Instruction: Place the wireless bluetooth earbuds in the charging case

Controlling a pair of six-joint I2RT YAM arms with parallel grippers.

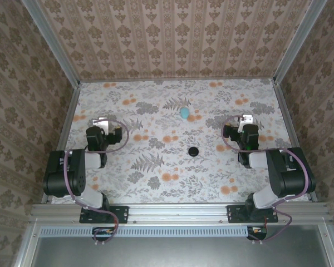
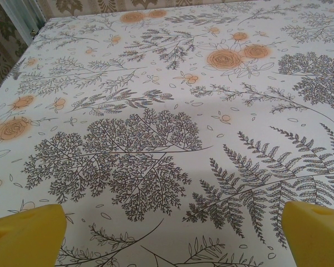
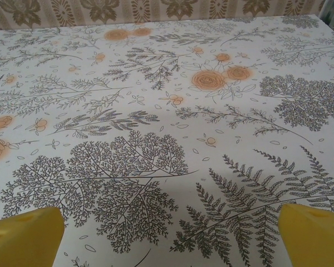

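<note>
The teal egg-shaped charging case (image 1: 185,113) lies with its lid shut on the floral table (image 1: 156,169), toward the far middle. The earbuds are out of view. My left gripper (image 1: 104,121) rests at the left side of the table, well left of the case. Its yellow fingers (image 2: 28,233) stand wide apart over bare cloth, so the left gripper (image 2: 172,239) is open and empty. My right gripper (image 1: 246,119) sits at the right side, well right of the case. In its own wrist view the right gripper (image 3: 170,236) is open too, with nothing between its fingers (image 3: 314,231).
A flat black round disc (image 1: 193,151) lies near the table's middle, in front of the case. Aluminium rails (image 1: 64,119) and patterned walls close in the left, right and far sides. Both arm bases stand at the near edge.
</note>
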